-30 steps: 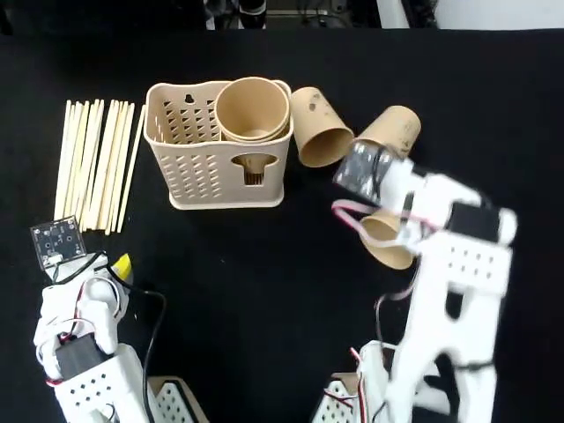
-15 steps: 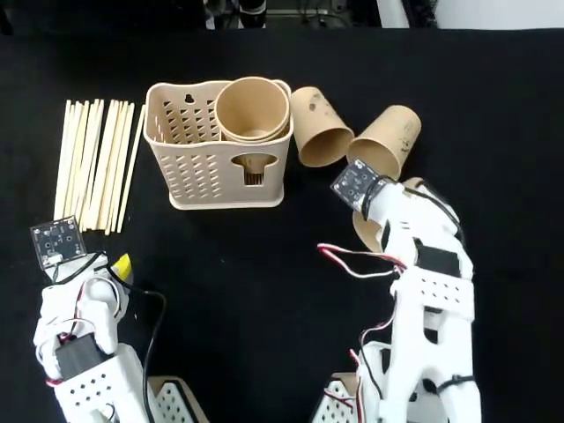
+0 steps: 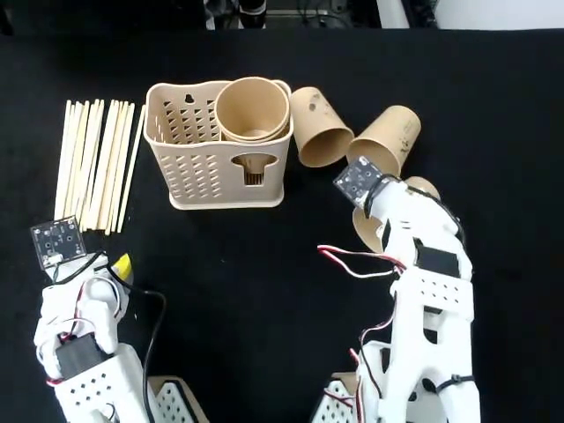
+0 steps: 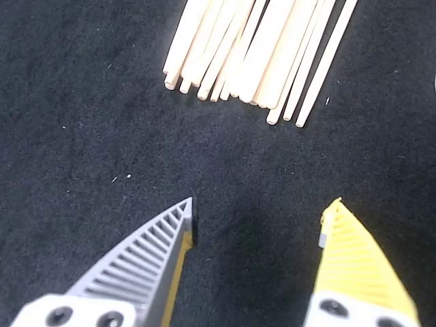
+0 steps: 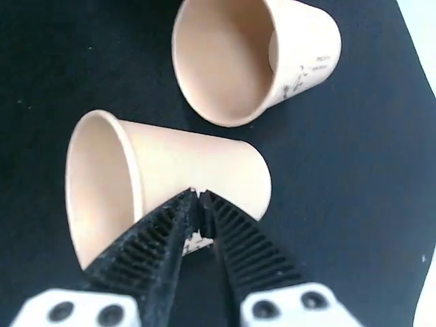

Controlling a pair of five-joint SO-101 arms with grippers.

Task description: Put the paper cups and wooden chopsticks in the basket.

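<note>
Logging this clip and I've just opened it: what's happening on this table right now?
The right gripper, shut, is at the wall of a cup lying on its side. A second cup and a third cup lie on the table nearer the basket, which holds stacked cups. The left gripper hangs open just short of the chopsticks, which lie beside the basket.

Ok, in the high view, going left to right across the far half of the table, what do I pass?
A row of wooden chopsticks → basket holding stacked cups → paper cup on its side → second tipped cup.
</note>
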